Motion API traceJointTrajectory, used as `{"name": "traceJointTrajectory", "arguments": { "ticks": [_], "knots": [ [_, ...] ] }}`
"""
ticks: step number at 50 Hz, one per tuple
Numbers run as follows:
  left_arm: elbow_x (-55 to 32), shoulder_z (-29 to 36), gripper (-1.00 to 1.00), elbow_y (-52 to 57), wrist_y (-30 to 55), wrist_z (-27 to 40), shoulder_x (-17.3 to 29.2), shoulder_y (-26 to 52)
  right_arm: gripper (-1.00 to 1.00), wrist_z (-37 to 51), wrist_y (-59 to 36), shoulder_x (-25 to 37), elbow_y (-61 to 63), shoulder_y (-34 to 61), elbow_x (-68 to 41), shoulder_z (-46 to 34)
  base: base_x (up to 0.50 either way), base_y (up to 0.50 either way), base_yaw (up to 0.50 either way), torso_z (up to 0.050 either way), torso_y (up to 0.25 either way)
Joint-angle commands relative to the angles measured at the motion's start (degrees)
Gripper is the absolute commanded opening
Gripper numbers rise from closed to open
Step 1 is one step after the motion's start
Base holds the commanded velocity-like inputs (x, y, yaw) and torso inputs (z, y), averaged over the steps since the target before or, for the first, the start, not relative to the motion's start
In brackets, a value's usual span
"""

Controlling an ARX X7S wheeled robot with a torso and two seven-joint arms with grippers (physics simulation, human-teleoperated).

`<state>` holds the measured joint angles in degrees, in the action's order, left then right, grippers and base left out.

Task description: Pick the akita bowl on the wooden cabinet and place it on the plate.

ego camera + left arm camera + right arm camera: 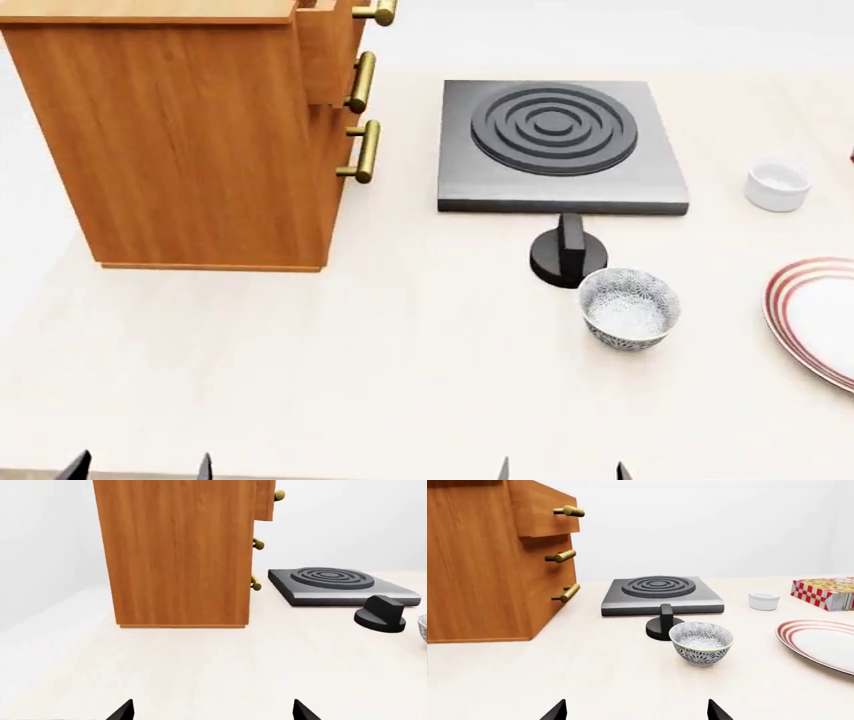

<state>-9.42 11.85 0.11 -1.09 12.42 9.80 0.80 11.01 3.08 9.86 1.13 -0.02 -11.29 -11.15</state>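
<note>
Step in hand, as judged: approach, nothing grasped yet.

Table (400, 380): wide bare stretch in front of both arms, good room to swing.

Cabinet (187, 140): far left, tall. Only a strip of its top in the head view, no target bowl visible there; presumably further back, out of frame. Need to raise torso or head before reaching. Top drawer jutting out, brass handles (358, 150) protruding on the stove side: come in from above or the front, not along that face.

Stove (561, 140): just right of the cabinet, narrow gap between.

Plate (814, 310): far right, partly cut off by the frame, bare.

Second bowl (629, 308): alike in pattern, on the table near the knob (570, 255), between cabinet and plate. Not the one wanted; carry over it high.

Left gripper (215, 712): fingers spread, empty, low over the table.

Right gripper (635, 711): same, spread and empty.
</note>
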Motion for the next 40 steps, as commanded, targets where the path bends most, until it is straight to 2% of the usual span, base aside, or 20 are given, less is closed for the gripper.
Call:
{"name": "traceJointTrajectory", "arguments": {
  "ticks": [1, 2, 4, 5, 6, 7, 8, 10, 26, 40],
  "knots": [
    [2.0, 1.7, 1.0, -0.4, 3.3, 1.4, 0.4, 1.1, 1.0, 0.1, 0.3, 0.3, 0.0, 0.0, -0.7, -0.3, 0.0, 0.0, 0.0, 0.0, 0.0],
    [4.0, 1.4, 1.0, -1.2, 7.2, 4.5, -0.2, 2.4, 1.0, 0.1, 0.4, 0.3, 0.0, 0.1, -0.9, -0.2, 0.0, 0.0, 0.0, 0.0, 0.0],
    [3.1, 0.8, 1.0, -1.1, 4.8, 4.3, -0.3, 2.1, 1.0, 0.1, 0.4, 0.3, -0.1, 0.1, -0.9, -0.3, 0.0, 0.0, 0.0, 0.0, 0.0],
    [-2.2, 1.4, 1.0, 7.5, 9.5, 0.7, 3.0, 1.7, 1.0, 4.6, -8.2, 3.5, 8.5, -2.6, -3.3, 0.5, 0.0, 0.0, 0.0, 0.0, 0.0],
    [-2.2, 1.5, 1.0, 16.1, 10.8, 1.0, 3.2, 2.0, 1.0, 5.4, -14.0, 3.9, 17.1, -2.7, -3.6, 0.6, 0.0, 0.0, 0.0, 0.0, 0.0],
    [-2.2, 1.6, 1.0, 21.8, 11.1, 1.0, 3.3, 2.1, 1.0, 5.5, -14.2, 4.1, 25.7, -2.8, -3.8, 0.6, 0.0, 0.0, 0.0, 0.0, 0.0],
    [-2.4, 1.6, 1.0, 22.1, 11.3, 1.0, 3.3, 2.4, 1.0, 5.7, -14.8, 4.4, 31.3, -2.9, -4.0, 0.6, 0.0, 0.0, 0.0, 0.0, 0.0],
    [-2.5, 1.9, 1.0, 22.9, 12.1, 1.1, 3.3, 2.8, 1.0, 6.6, -16.6, 4.9, 34.5, -2.9, -4.1, 0.7, 0.0, 0.0, 0.0, 0.0, 0.0],
    [-3.4, 3.1, 1.0, 32.1, 18.7, 2.3, 4.4, 5.4, 1.0, 9.5, -22.5, 6.9, 47.2, -2.5, -6.0, 0.7, 0.0, 0.0, 0.0, 0.0, 0.0],
    [-4.9, 3.7, 1.0, 38.8, 27.4, 3.0, 5.5, 12.7, 1.0, 11.2, -24.7, 8.3, 53.6, -1.8, -5.2, -1.0, 0.0, 0.0, 0.0, 0.0, 0.0]
  ]
}}
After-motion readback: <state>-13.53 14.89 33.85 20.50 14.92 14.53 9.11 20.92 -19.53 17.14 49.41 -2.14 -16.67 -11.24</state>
